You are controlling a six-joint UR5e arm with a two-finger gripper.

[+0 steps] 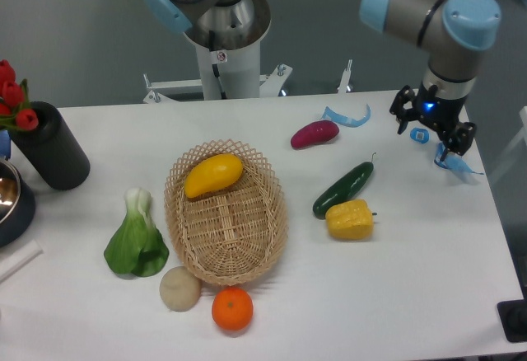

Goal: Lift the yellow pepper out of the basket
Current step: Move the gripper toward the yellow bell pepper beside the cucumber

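The yellow pepper (350,218), blocky and lobed with a short stem, lies on the white table to the right of the basket (263,241), not inside it. The tan wicker basket holds only a smooth elongated yellow-orange fruit (212,175) at its far end. My gripper (434,122) hangs above the table's far right corner, well behind and to the right of the pepper. Its black fingers are spread open with nothing between them.
A dark green cucumber (343,189) touches the pepper's far-left side. A purple vegetable (314,133) and blue scraps (347,117) lie behind. Bok choy (136,241), a beige round vegetable (179,288) and an orange (232,308) ring the basket's near side. A black vase (51,157) stands left.
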